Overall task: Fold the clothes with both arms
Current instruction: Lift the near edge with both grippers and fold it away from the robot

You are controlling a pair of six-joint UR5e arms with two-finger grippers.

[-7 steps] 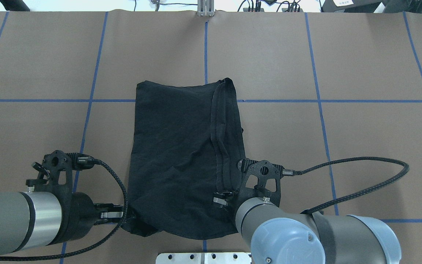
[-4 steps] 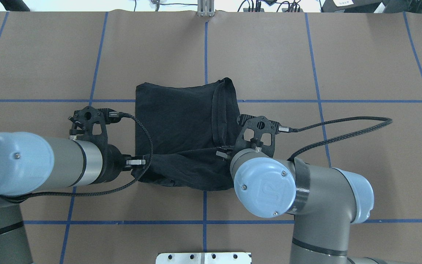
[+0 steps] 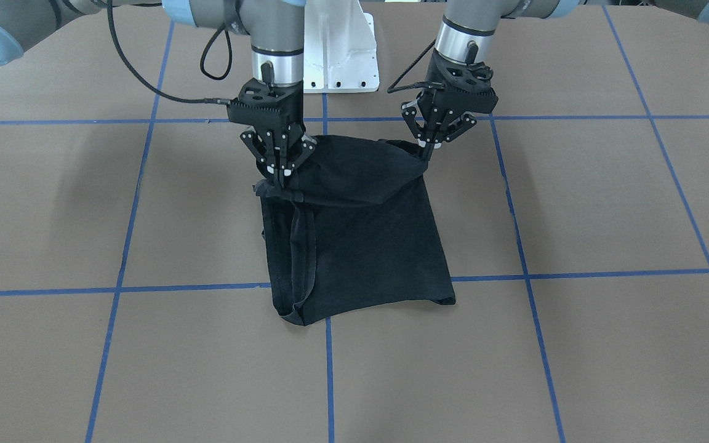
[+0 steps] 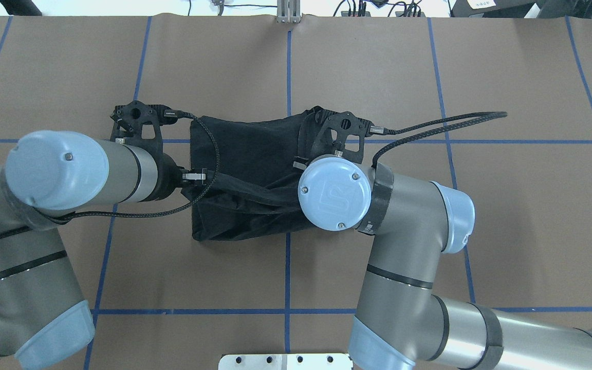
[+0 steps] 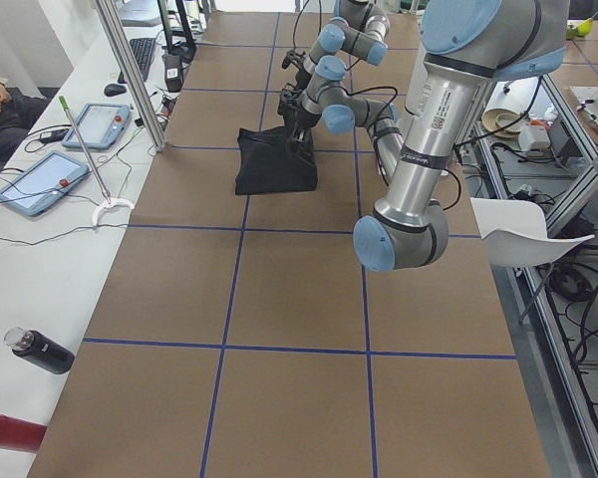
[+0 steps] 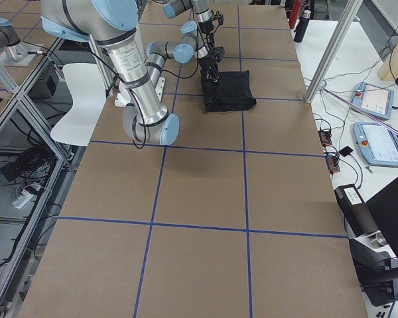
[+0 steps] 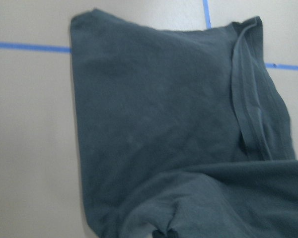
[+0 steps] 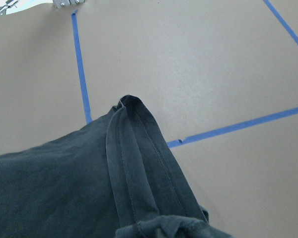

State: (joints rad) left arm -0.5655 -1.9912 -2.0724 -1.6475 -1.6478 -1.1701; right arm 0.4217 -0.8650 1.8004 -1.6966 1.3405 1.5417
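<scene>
The shirt (image 3: pixel 367 246) sits near the middle of the table (image 3: pixel 576 203), plain black side up, no graphic showing. Going by the front view, its 12 o'clock edge is held up off the table and stretched between the two grippers. The rest lies flat toward 6 o'clock, with a stitched hem band (image 3: pixel 305 246) running down the 9 o'clock side.

The right gripper (image 3: pixel 280 178) is at roughly 10 o'clock on the shirt, fingers pinched tight on a bunch of fabric right by that band. The left gripper (image 3: pixel 426 154) is at about 1 o'clock, also clamped closed on its corner, with the cloth pulled up into a little peak. The fabric sags a bit between them.

Blue tape lines (image 3: pixel 576 274) cut the table into squares, and the shirt straddles a crossing of them. The white base (image 3: pixel 339 55) is at 12 o'clock. In the left side view a bench at 9 o'clock holds two tablets (image 5: pixel 40 179) and a dark bottle (image 5: pixel 40 351).
</scene>
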